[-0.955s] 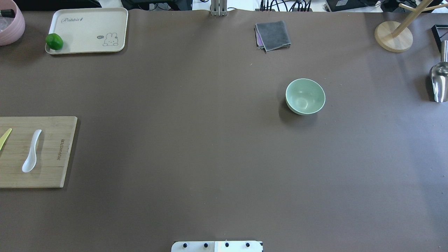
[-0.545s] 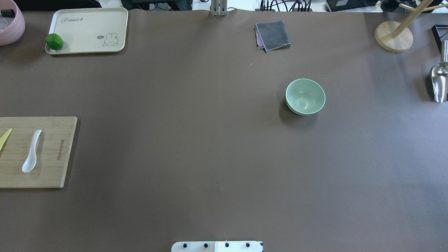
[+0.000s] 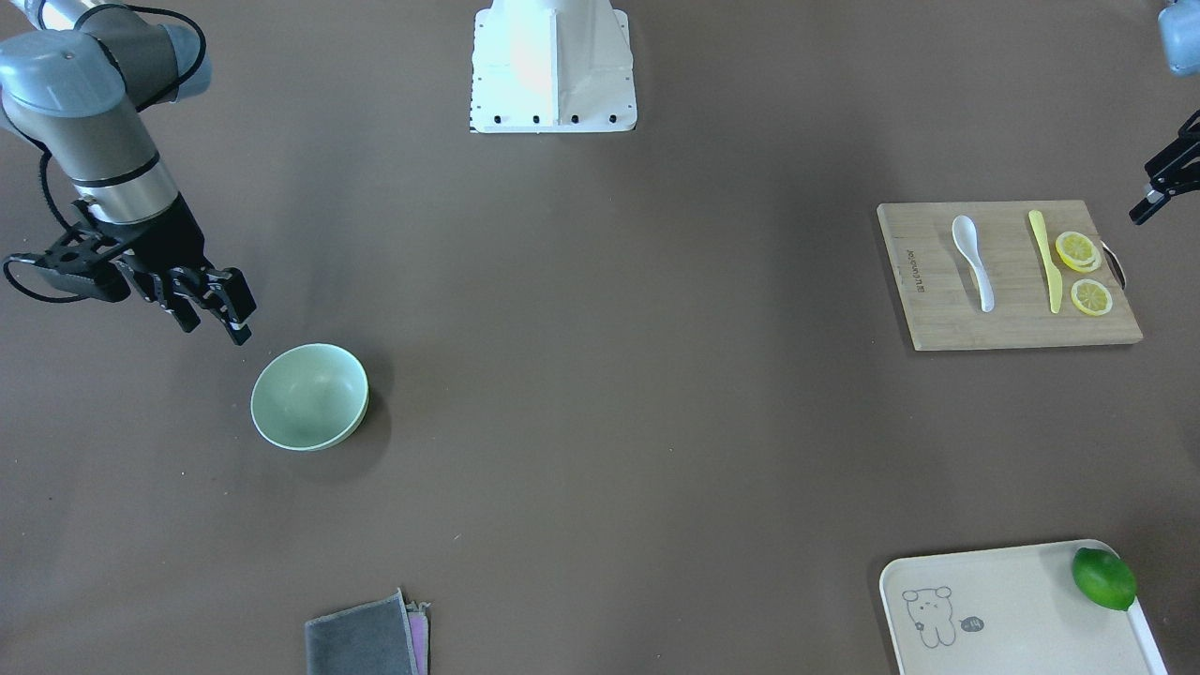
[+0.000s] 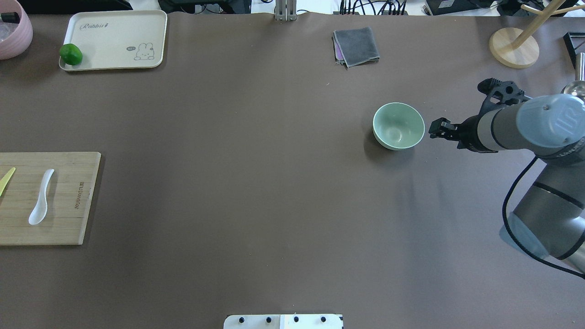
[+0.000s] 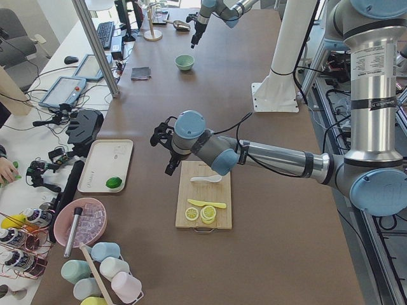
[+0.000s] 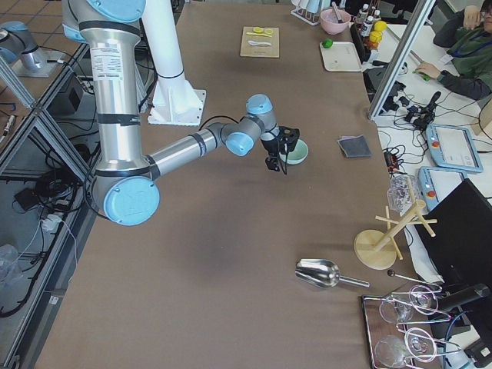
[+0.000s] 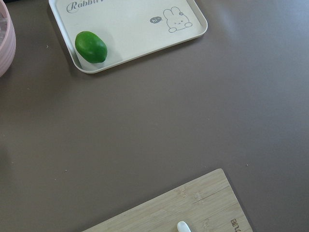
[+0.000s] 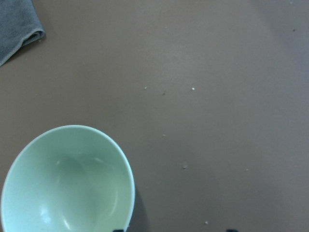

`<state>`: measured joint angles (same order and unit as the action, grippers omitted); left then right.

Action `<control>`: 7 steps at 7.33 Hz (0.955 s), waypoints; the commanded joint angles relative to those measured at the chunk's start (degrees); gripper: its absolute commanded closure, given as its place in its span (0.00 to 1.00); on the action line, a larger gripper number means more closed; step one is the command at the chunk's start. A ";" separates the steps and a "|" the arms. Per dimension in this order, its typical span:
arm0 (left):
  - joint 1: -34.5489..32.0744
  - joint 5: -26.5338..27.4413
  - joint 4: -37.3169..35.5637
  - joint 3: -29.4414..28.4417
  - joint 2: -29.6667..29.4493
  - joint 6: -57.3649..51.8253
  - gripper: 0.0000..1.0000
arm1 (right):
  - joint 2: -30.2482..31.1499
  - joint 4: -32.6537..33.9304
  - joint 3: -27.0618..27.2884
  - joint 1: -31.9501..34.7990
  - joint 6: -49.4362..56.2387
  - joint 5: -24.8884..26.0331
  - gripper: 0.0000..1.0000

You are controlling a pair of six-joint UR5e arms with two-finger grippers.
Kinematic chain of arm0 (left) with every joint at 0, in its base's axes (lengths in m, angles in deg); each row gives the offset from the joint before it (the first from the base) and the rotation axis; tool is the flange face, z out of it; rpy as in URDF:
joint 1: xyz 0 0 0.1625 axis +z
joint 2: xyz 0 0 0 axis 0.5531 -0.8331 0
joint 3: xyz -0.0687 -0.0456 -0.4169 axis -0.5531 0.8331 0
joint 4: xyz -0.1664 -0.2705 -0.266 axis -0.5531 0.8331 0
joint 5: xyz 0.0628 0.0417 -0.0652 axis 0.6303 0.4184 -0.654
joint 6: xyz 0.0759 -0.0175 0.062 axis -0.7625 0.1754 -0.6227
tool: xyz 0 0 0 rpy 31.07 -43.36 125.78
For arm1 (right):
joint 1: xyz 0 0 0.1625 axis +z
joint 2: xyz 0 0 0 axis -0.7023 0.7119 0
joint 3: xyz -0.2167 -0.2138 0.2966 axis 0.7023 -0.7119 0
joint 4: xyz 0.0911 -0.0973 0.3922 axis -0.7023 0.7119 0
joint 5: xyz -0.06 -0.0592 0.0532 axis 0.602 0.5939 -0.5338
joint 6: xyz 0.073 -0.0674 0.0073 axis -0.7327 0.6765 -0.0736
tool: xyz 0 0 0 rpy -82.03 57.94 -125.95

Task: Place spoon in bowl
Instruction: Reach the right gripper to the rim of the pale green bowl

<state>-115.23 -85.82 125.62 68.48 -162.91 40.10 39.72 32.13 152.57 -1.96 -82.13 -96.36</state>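
- Bamboo cutting board [image 3: 1012, 323] down at one end, with a yellow knife [image 3: 1045, 261] and lemon slices [image 3: 1090, 296] lying on it.
- Cream tray [image 3: 1012, 581] with a rabbit drawing, and a lime [image 3: 1103, 577] sitting in its corner.
- Folded grey cloth [image 4: 356, 45] at the table's edge.
- Wooden stand [image 4: 513, 48], with a metal scoop [image 6: 319, 273] near it.

1. A wide table [image 4: 274, 183] is covered with a matte brown surface and is evenly lit.
2. A white side desk [image 5: 82, 44] is set along one long edge, behind an aluminium post [image 5: 98, 51].
3. Reddish floor tiles [image 6: 34, 9] are seen beyond the opposite edge.
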 commanded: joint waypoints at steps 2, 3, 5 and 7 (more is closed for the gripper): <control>0.00 0.07 0.10 0.00 0.16 -0.10 0.02 | -1.88 -0.03 -1.85 -2.83 -2.67 2.82 0.51; 0.00 0.07 0.28 0.00 0.16 -0.10 0.02 | -3.19 0.14 -2.30 -2.84 -2.67 2.83 0.52; 0.00 0.07 0.19 -0.09 0.16 -0.19 0.02 | -5.74 0.14 -4.66 -1.96 -2.76 2.83 0.54; 0.27 0.07 0.28 -0.35 0.07 -0.28 0.02 | -6.01 0.06 -7.04 -1.69 -2.50 3.09 0.54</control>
<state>-115.07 -85.75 125.84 68.32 -162.80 39.90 34.11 32.21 146.90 -3.82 -84.71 -93.48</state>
